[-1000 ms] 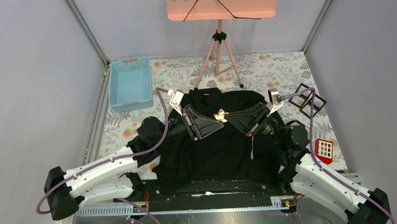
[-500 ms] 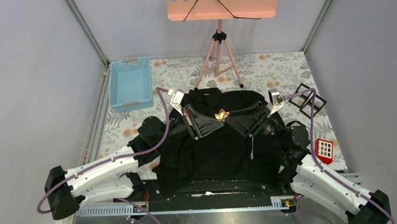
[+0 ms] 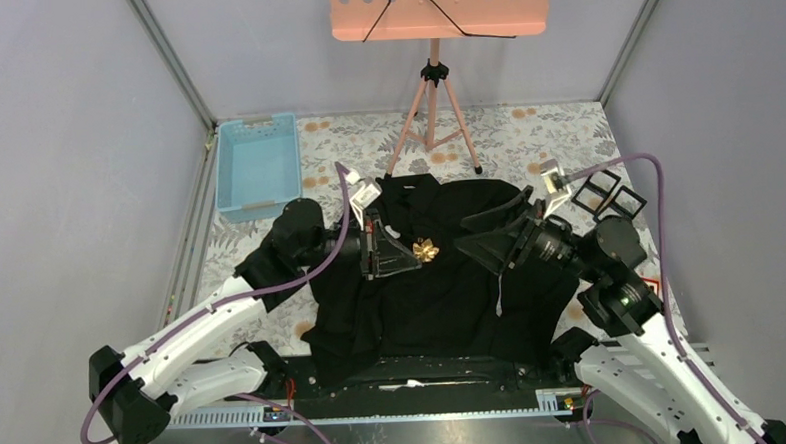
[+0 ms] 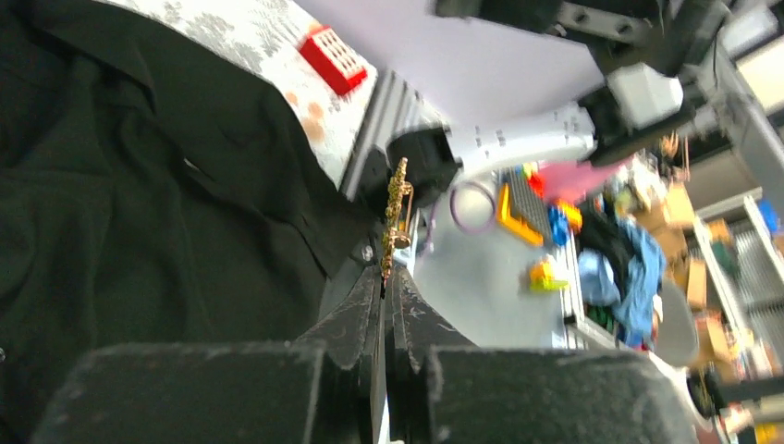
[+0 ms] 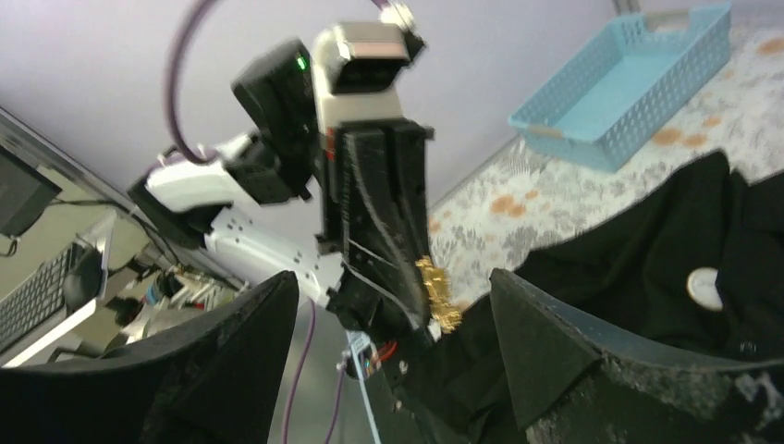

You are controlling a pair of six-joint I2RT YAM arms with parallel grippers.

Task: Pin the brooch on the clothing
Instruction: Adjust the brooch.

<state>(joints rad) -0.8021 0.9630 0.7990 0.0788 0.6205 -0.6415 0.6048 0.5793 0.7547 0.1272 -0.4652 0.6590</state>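
The clothing (image 3: pixel 442 300) is a black shirt spread across the middle of the table. Above it my left gripper (image 3: pixel 412 253) is shut on the gold brooch (image 3: pixel 426 249), pinching its edge. In the left wrist view the brooch (image 4: pixel 397 218) sticks up edge-on from the closed fingertips (image 4: pixel 385 289), with the black clothing (image 4: pixel 139 203) to the left. My right gripper (image 3: pixel 481 230) stands open a short way to the right of the brooch, holding nothing. The right wrist view shows the brooch (image 5: pixel 436 294) between my spread fingers (image 5: pixel 545 351), at a distance, held by the left gripper (image 5: pixel 418 319).
A light blue basket (image 3: pixel 258 166) stands at the back left. A pink stand on a tripod (image 3: pixel 435 90) rises behind the clothing. A black wire frame (image 3: pixel 608 195) and a red grid block (image 3: pixel 641 297) lie at the right.
My right gripper let go of the brooch, opened and drew back to the right. The left gripper closed on the brooch and carried it slightly left and nearer.
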